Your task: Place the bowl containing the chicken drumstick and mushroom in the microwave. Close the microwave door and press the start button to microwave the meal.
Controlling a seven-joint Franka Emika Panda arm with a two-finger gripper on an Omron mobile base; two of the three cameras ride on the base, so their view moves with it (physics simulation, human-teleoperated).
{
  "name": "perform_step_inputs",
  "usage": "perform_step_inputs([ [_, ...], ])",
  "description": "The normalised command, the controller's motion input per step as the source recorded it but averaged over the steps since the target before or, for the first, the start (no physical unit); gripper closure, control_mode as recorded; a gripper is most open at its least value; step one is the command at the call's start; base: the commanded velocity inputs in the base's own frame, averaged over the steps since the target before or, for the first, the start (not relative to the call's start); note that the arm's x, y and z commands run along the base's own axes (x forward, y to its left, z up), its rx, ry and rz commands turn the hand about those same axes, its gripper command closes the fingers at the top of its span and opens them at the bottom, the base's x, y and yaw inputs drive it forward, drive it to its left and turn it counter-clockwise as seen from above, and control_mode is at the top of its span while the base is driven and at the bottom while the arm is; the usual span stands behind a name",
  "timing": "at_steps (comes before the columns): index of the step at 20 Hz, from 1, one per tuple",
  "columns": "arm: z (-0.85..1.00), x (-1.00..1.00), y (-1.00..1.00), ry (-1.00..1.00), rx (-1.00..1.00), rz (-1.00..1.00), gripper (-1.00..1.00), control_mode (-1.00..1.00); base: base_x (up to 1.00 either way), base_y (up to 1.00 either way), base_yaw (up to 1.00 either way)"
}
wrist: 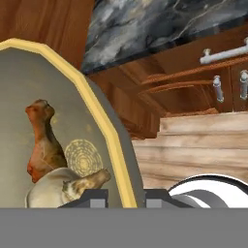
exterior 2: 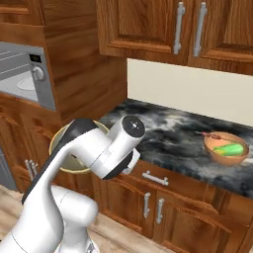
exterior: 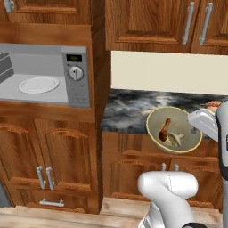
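The pale yellow bowl hangs tilted in the air just in front of the counter edge, its olive inside facing the camera. My gripper is shut on the bowl's right rim. In the hand view the rim runs down between my gripper's two fingertips. The reddish-brown chicken drumstick and the pale mushroom lie inside. In the right base view my arm hides most of the bowl. The microwave stands open at upper left, with its white turntable plate showing. A dark piece of the microwave's inner side wall shows at the left edge.
The dark marble counter runs to the right of the microwave column. An orange bowl with a green vegetable sits on the counter at the right. Wooden cabinets with metal handles stand below, and upper cabinets hang above.
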Motion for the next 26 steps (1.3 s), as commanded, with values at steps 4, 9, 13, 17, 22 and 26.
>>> perform_step_inputs([
  [4,0.00,0.00,0.00,0.00,0.00,0.00,1.00,1.00,-0.10,0.99,0.26],
  [9,0.00,0.00,0.00,0.00,0.00,0.00,1.00,1.00,0.00,1.00,0.08],
  [13,0.00,0.00,0.00,0.00,0.00,0.00,1.00,1.00,0.05,0.99,-0.01],
  [17,0.00,0.00,0.00,0.00,0.00,0.00,1.00,1.00,0.16,0.93,-0.06],
  [22,0.00,0.00,0.00,0.00,0.00,0.00,1.00,1.00,0.24,0.73,-0.07],
  [26,0.00,0.00,0.00,0.00,0.00,0.00,1.00,1.00,0.22,0.48,-0.10],
])
